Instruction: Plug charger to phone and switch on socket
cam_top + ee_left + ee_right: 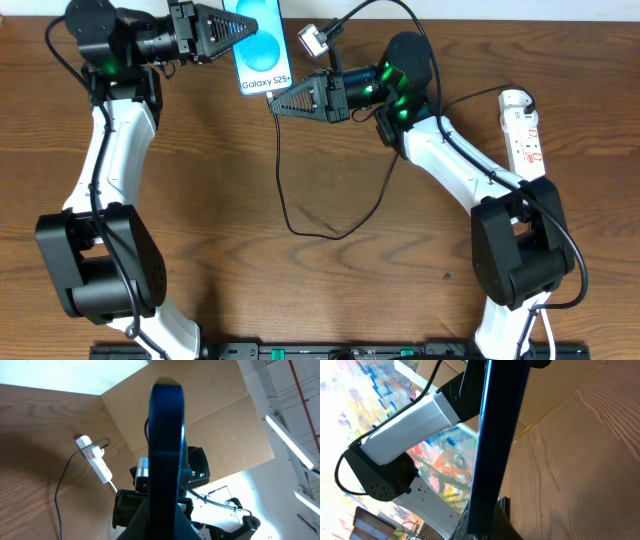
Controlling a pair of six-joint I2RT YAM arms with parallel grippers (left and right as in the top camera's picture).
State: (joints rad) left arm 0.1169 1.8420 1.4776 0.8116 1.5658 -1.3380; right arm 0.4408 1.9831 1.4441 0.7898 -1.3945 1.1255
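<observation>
The phone [262, 50], its blue screen reading "Galaxy S25+", is held off the table at the back, with my left gripper [235, 32] shut on its left side. In the left wrist view the phone [167, 435] shows edge-on, rising from the jaws. My right gripper [276, 103] is shut at the phone's lower edge, where the charger's black cable [281, 190] starts. The plug tip itself is hidden. The right wrist view shows the phone's edge [495, 435] running down into the jaws. The white socket [524, 125] lies at the far right, and in the left wrist view [97, 460] a black lead is plugged into it.
The charger cable loops over the wooden table between the two arms [340, 236]. A small grey block [313, 40] sits beside the phone on the right arm. Cardboard walls stand at the left and right sides of the table. A black rail [340, 351] runs along the front edge.
</observation>
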